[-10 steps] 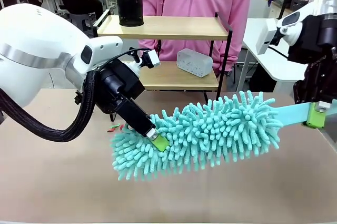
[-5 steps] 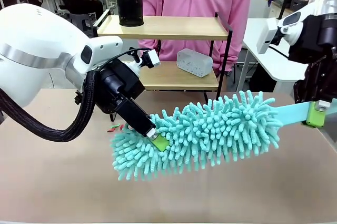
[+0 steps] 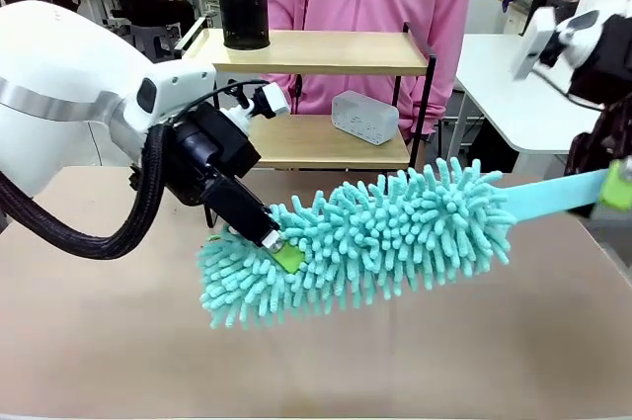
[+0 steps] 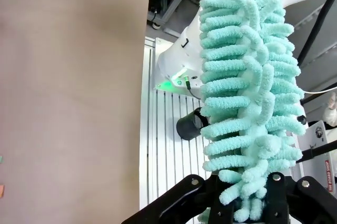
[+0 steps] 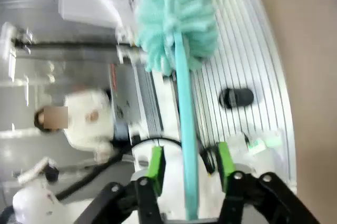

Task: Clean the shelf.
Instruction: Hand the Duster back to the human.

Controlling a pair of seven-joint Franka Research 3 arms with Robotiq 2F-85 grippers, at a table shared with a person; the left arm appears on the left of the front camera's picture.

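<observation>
- Shelf (image 3: 326, 50) stands at the far edge of the bench (image 3: 415, 361), in front of a person in pink; its boards look untouched by the duster, so I judge the cleaning itself not yet begun
- Teal duster (image 3: 365, 242) hangs between both arms above the bench: left gripper (image 3: 281, 254) has its jaws closed into the fluffy head, right gripper (image 5: 187, 168) has its jaws set either side of the flat handle (image 5: 184, 129), opening to release it
- Next move likely calls for one arm to finish letting go and the other to raise the head to the top board
- A black cylinder (image 3: 243, 11) on the top board and a white box (image 3: 364, 117) on the lower one stand in the sweep's way
</observation>
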